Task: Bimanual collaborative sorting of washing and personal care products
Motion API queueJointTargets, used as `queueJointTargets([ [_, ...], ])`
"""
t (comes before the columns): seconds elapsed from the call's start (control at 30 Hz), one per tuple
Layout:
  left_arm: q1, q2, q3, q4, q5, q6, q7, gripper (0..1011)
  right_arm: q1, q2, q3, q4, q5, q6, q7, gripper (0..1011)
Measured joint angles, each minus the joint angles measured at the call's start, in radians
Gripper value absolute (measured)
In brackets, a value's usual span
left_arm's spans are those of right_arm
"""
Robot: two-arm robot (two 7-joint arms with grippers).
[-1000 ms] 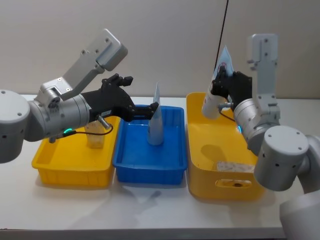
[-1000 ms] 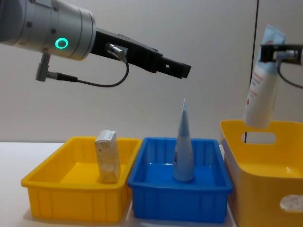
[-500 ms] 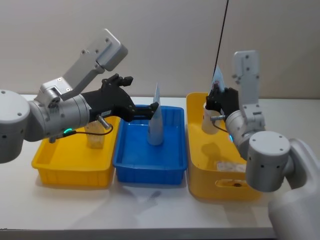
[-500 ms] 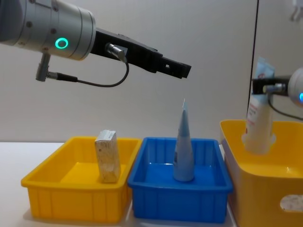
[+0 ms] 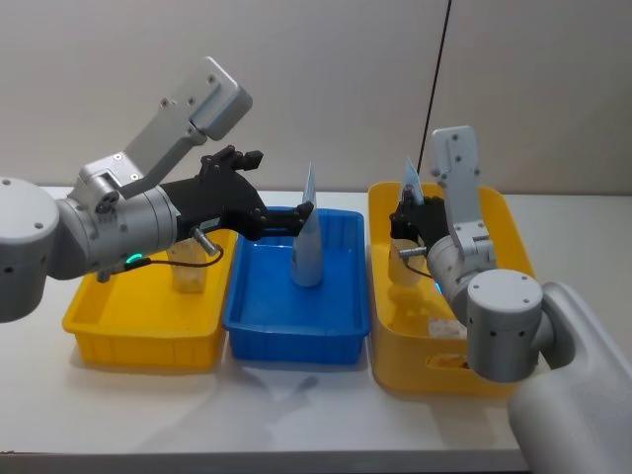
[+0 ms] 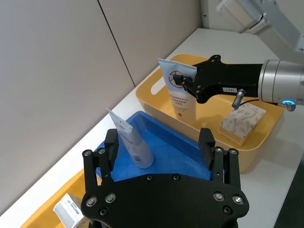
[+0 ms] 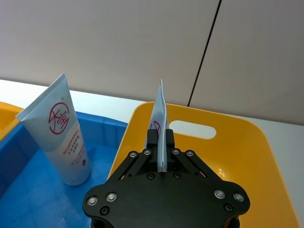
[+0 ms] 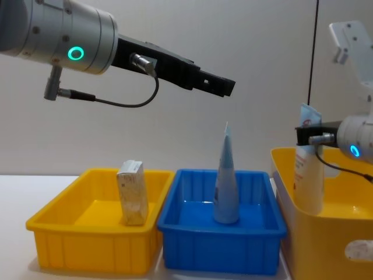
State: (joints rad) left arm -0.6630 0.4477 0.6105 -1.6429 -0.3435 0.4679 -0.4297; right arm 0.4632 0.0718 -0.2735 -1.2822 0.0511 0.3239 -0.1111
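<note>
My right gripper [image 6: 183, 84] is clamped on the flat crimped top of the cream plastic tube w/ the red-blue mark [image 6: 179, 97], holding it upright, cap end down, inside the deep yellow plastic bin [image 5: 516, 259] at 3 o'clock of the table. Can't tell if the cap touches the bin floor. In that same bin, toward the near end, lies the white grey-patterned cube pack [image 6: 242, 123], apart from the tube.

My left gripper [image 6: 161, 147] hangs w/ fingers spread apart, nothing between them, past the shallow yellow plastic tray [image 5: 99, 324] at 9 o'clock, above the blue plastic tray [image 5: 336, 331] in the middle. Pale blue tapered tube [image 8: 225, 177] stands upright on its cap in the blue tray, toward the far half, just off my left fingertips at their 3 o'clock in the head view, not touching. Beige box [image 8: 132, 192] stands on end in the shallow yellow tray, under my left arm.
</note>
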Motion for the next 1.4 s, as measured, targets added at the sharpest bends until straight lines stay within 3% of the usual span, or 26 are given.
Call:
queueJointTargets([
  [0.1,0.0,0.0,0.0,0.0,0.0,0.0,0.0,1002,0.006,-0.002,-0.002,0.021,-0.003,-0.007,0.005,60],
  [0.2,0.0,0.0,0.0,0.0,0.0,0.0,0.0,1001,0.01,-0.003,-0.003,0.031,-0.005,-0.011,0.007,129],
  [0.37,0.0,0.0,0.0,0.0,0.0,0.0,0.0,1001,0.017,-0.005,-0.005,0.051,-0.007,-0.018,0.012,335],
  [0.83,0.0,0.0,0.0,0.0,0.0,0.0,0.0,1001,0.024,-0.008,-0.007,0.076,-0.011,-0.026,0.018,749],
  [0.9,0.0,0.0,0.0,0.0,0.0,0.0,0.0,1001,0.024,-0.008,-0.007,0.077,-0.011,-0.026,0.018,853],
  [1.1,0.0,0.0,0.0,0.0,0.0,0.0,0.0,1001,0.019,-0.006,-0.008,0.062,-0.011,-0.032,0.03,993],
  [1.4,0.0,0.0,0.0,0.0,0.0,0.0,0.0,1001,-0.009,0.011,-0.01,-0.018,-0.008,-0.048,0.066,1003],
])
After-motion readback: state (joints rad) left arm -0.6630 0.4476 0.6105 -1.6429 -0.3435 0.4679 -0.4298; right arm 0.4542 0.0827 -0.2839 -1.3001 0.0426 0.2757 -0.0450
